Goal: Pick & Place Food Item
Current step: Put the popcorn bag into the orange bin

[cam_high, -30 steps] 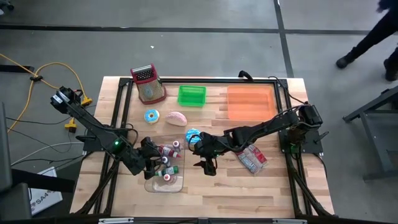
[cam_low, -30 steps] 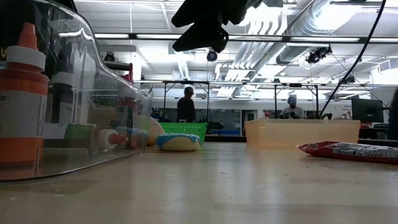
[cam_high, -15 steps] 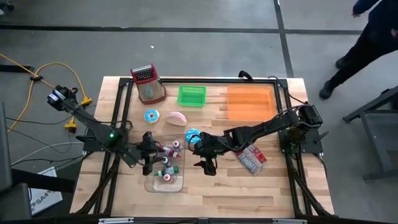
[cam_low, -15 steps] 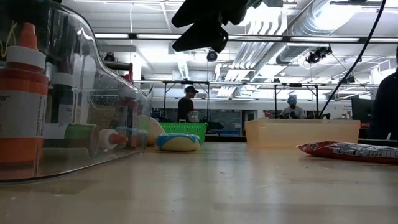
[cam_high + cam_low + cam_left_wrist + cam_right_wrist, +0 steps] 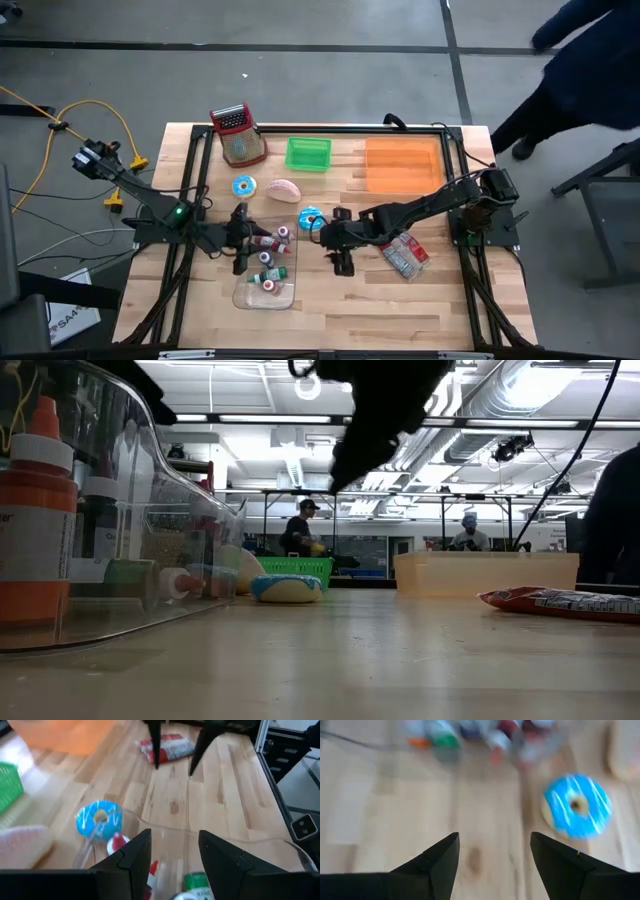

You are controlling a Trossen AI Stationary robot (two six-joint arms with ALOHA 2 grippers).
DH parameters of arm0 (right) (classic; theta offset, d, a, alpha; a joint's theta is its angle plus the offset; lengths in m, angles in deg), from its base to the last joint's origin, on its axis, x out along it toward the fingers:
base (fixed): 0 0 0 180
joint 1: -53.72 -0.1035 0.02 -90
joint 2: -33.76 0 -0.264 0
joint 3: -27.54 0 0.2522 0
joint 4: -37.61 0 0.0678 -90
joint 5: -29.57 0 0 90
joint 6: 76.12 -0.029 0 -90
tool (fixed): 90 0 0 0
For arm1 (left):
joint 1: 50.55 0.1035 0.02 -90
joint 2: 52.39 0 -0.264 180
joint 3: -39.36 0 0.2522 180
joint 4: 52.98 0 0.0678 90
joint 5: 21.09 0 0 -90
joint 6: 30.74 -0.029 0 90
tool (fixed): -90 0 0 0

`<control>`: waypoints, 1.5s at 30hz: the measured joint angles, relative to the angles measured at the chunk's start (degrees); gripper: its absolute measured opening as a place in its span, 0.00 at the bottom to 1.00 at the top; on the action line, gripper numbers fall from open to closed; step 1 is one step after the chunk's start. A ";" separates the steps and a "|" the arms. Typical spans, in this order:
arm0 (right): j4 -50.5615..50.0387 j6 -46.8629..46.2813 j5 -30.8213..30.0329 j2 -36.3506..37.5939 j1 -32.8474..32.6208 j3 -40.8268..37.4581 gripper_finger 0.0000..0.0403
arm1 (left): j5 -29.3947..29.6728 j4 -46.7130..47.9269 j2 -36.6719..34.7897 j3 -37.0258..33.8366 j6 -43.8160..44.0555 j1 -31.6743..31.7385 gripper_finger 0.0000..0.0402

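Observation:
A blue-iced donut (image 5: 308,218) lies flat on the wooden table near its middle; it also shows in the right wrist view (image 5: 577,806) and the left wrist view (image 5: 99,819). My right gripper (image 5: 341,262) hangs open above bare wood, to the near right of the donut, with nothing between its fingers (image 5: 493,836). My left gripper (image 5: 246,240) is open and empty (image 5: 175,834), above the far end of a clear tray (image 5: 240,300) of small bottles (image 5: 268,262). A red snack bag (image 5: 405,255) lies flat to the right.
A second donut (image 5: 243,186) and a pink food piece (image 5: 284,189) lie beyond the tray. At the far side stand a red grater-like box (image 5: 238,135), a green basket (image 5: 308,153) and an orange bin (image 5: 402,165). A person stands past the table's far right corner (image 5: 580,60).
My left gripper has risen from the tray and swung toward the table's far edge, rolling as it went. My right gripper has shifted a little toward the table's right edge and tipped further down. Neither has changed its opening. The person at the far right has come closer.

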 joint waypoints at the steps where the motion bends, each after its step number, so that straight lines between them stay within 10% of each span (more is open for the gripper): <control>1: -1.96 -1.26 -1.31 0.00 0.02 -0.02 0.58 | -0.02 -0.57 0.00 0.00 -0.88 0.46 0.40; 45: -32.55 -36.60 -3.59 -0.02 0.14 -4.57 0.58 | -5.68 -6.63 0.04 0.00 -15.18 24.79 0.40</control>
